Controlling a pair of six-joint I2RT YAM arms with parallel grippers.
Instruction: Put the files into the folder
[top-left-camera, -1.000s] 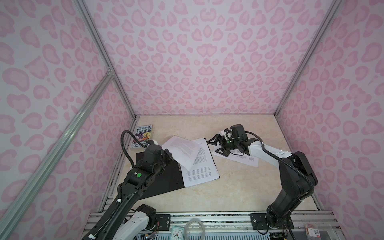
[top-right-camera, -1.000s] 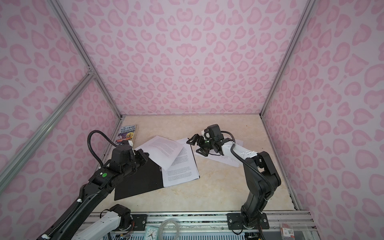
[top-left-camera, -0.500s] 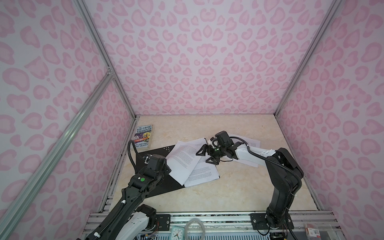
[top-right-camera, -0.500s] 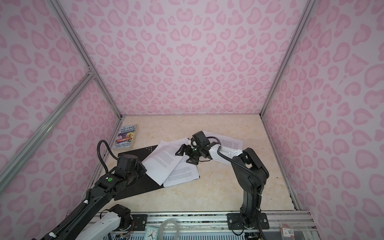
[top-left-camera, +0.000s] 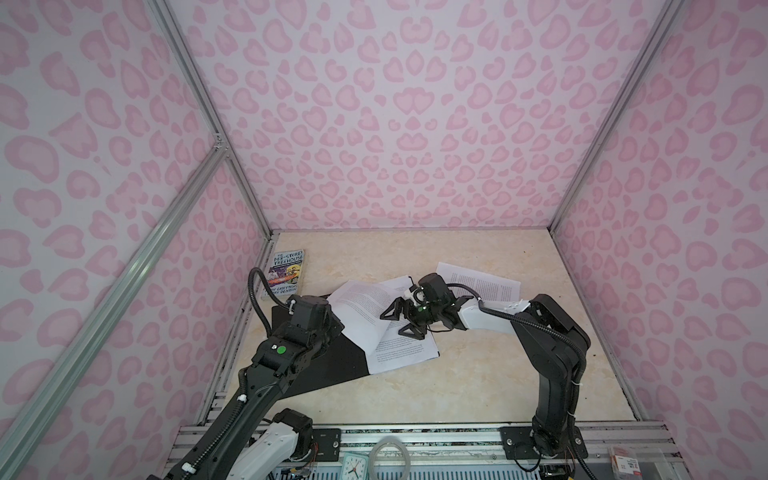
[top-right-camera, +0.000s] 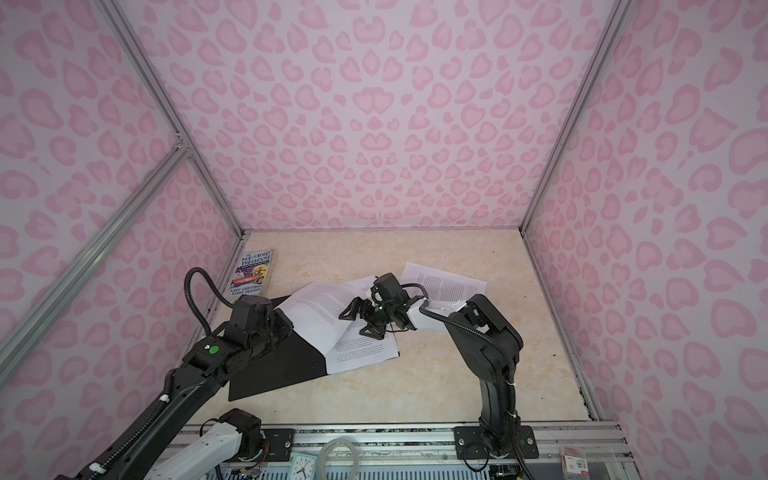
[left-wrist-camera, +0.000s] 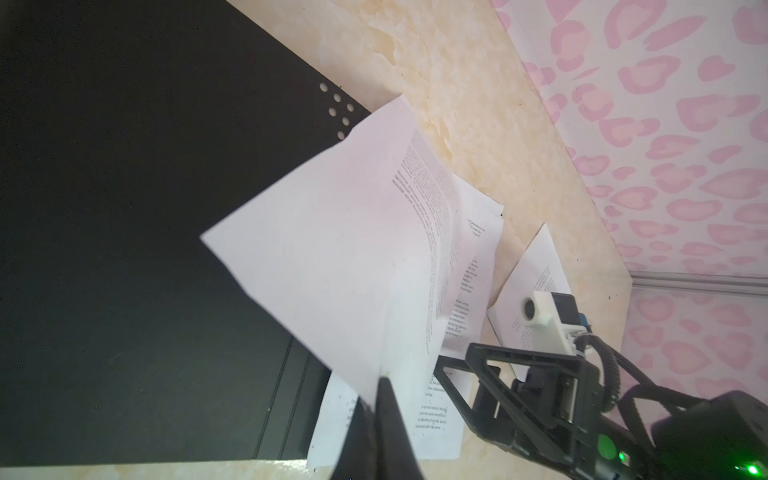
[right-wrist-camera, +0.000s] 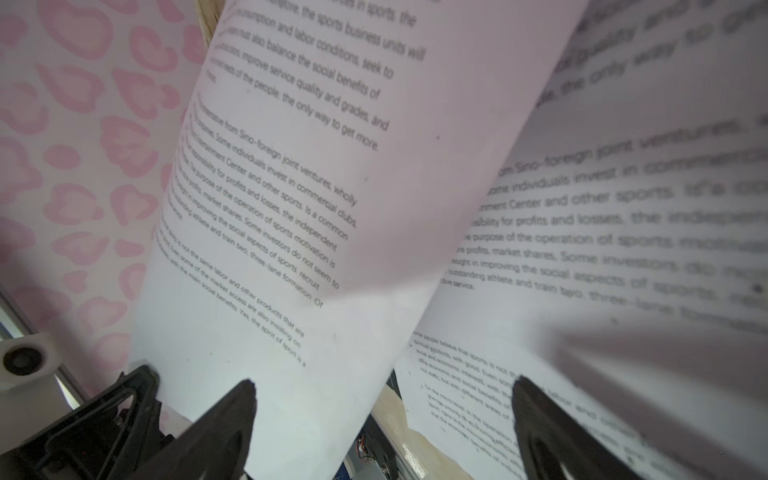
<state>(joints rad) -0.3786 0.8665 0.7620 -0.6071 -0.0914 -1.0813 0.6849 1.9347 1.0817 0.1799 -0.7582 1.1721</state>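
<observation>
The folder (top-left-camera: 328, 365) lies open on the left of the table with its black inside up (left-wrist-camera: 145, 208). One file sheet (top-left-camera: 405, 353) rests flat on its right half. My left gripper (left-wrist-camera: 384, 384) is shut on the corner of a second sheet (top-left-camera: 361, 307) and holds it raised and curled above the folder. My right gripper (top-left-camera: 395, 324) is open, and the free edge of that raised sheet (right-wrist-camera: 291, 208) hangs between its fingertips (right-wrist-camera: 245, 390). A third sheet (top-left-camera: 482, 284) lies flat on the table behind the right wrist.
A colourful Treehouse paperback (top-left-camera: 286, 274) lies at the back left by the wall. Pink patterned walls enclose the table on three sides. Bare marble tabletop (top-left-camera: 478, 374) shows to the right of the folder and in front of it.
My right gripper, open throughout, has moved from the back sheet leftward to the raised sheet. The left arm dipped forward with its sheet, then came partway back up.
</observation>
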